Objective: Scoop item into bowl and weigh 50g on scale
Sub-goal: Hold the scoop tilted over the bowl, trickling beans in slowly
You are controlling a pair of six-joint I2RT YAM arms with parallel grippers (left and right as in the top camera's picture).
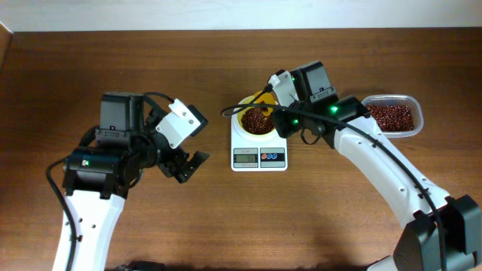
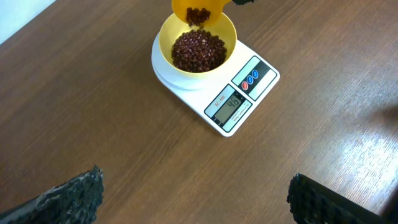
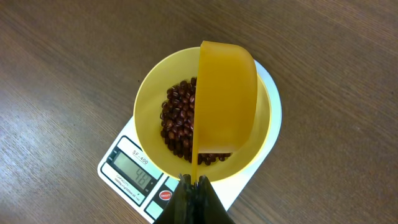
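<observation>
The pale yellow bowl (image 1: 255,120) sits on the white scale (image 1: 259,156) and holds a heap of red-brown beans (image 3: 177,121). The scale's display (image 3: 135,170) reads about 46 to 48. My right gripper (image 3: 194,182) is shut on the handle of a yellow scoop (image 3: 225,99), which is tilted on its side over the bowl with a few beans in it (image 2: 198,15). The bowl (image 2: 198,46) and scale (image 2: 239,96) also show in the left wrist view. My left gripper (image 2: 193,199) is open and empty above bare table, left of the scale.
A clear plastic tub (image 1: 410,113) of more beans (image 1: 390,116) stands at the right, behind my right arm. Brown wooden table (image 1: 226,218) all around. The table's far edge runs along the top.
</observation>
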